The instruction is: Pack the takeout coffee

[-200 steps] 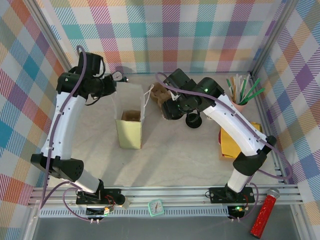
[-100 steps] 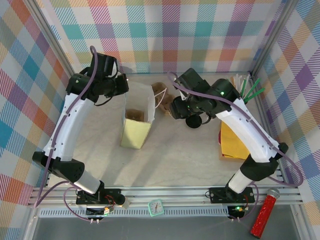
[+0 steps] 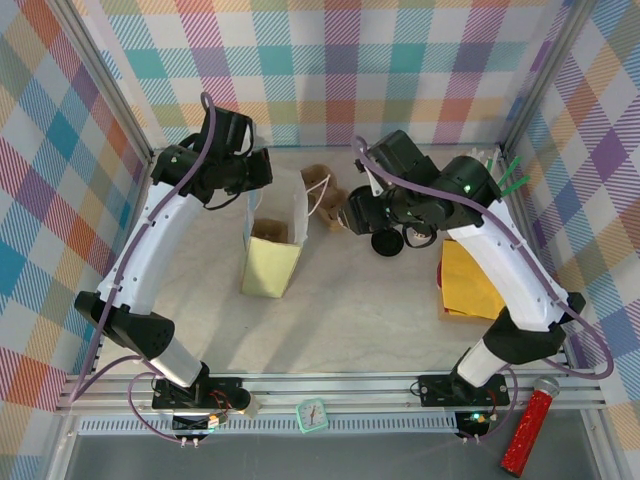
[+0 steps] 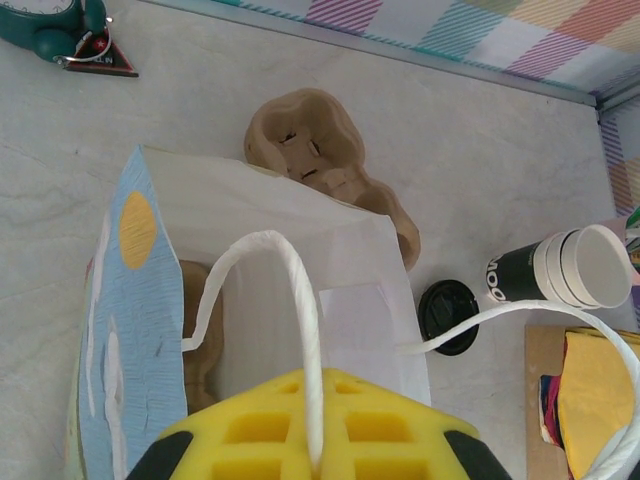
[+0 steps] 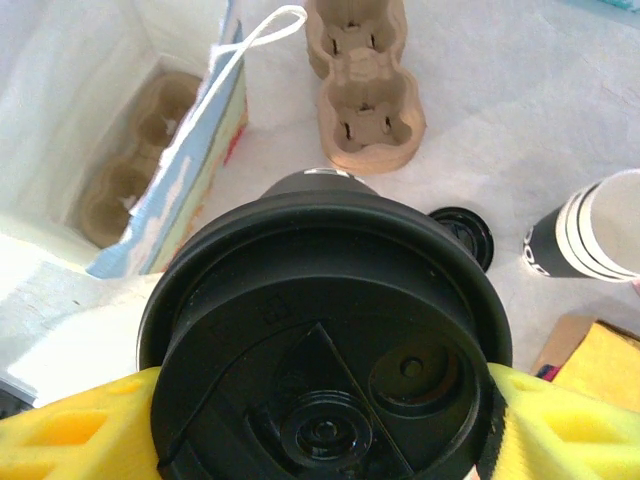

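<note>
Right gripper [image 3: 358, 212] [image 5: 320, 420]: yellow fingers [image 5: 70, 435] clenched on either side of the takeout coffee [image 5: 325, 330], gripping it just below the black lid. The cup is upright, lid uppermost and fully seated. It is held clear of the surface [image 3: 360, 320], just to the right of the open mouth of the paper bag [image 3: 272, 262] [image 4: 330, 260] [image 5: 195, 170], and is outside the bag. Left gripper [image 3: 262, 172] [image 4: 313, 420]: fingers closed on one white handle [image 4: 300, 300] of the bag, which runs straight into the seam between them. The second handle [image 4: 500, 325] trails loose to the right. The bag stands open, leaning slightly, and a brown pulp carrier [image 3: 268, 230] [image 4: 195, 320] [image 5: 130, 170] lies at its bottom. A second pulp carrier [image 3: 322, 183] [image 4: 310, 150] [image 5: 365, 90] rests on the surface just behind the bag. A loose black lid [image 3: 387, 243] [image 4: 447, 317] [image 5: 462, 232] lies flat to the bag's right, and a stack of lidless cups [image 4: 565, 268] [image 5: 585, 235] lies on its side just beside it. Yellow napkins [image 3: 470, 285] sit near the right edge, well apart from the bag.
</note>
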Controlling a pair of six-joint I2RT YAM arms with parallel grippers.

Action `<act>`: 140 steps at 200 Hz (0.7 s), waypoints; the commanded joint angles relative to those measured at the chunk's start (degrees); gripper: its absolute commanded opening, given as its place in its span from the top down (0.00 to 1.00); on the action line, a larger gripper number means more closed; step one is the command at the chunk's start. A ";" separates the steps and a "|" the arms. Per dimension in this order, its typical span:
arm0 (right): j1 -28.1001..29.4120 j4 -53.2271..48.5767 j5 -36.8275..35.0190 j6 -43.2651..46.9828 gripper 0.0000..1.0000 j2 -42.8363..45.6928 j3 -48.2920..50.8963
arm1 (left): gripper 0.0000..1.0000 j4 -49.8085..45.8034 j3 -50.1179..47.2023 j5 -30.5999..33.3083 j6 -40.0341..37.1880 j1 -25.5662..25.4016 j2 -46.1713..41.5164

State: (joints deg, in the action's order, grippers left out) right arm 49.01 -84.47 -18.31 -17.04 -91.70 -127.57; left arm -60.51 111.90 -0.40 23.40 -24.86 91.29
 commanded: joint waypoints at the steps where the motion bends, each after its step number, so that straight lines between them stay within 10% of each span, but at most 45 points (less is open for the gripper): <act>1: -0.41 -1.86 2.69 0.77 0.31 -2.09 -3.87 | 0.99 1.62 -0.66 0.24 1.08 -0.62 -0.84; 140: 0.55 -0.12 12.27 0.35 0.32 -8.43 -13.70 | 1.00 3.23 -2.12 -0.47 1.63 -1.15 -1.37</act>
State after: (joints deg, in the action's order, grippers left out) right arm 48.86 -85.52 -8.43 -17.04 -99.02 -139.33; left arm -58.28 110.06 -0.47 24.64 -25.50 91.24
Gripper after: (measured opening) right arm 0.682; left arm 0.061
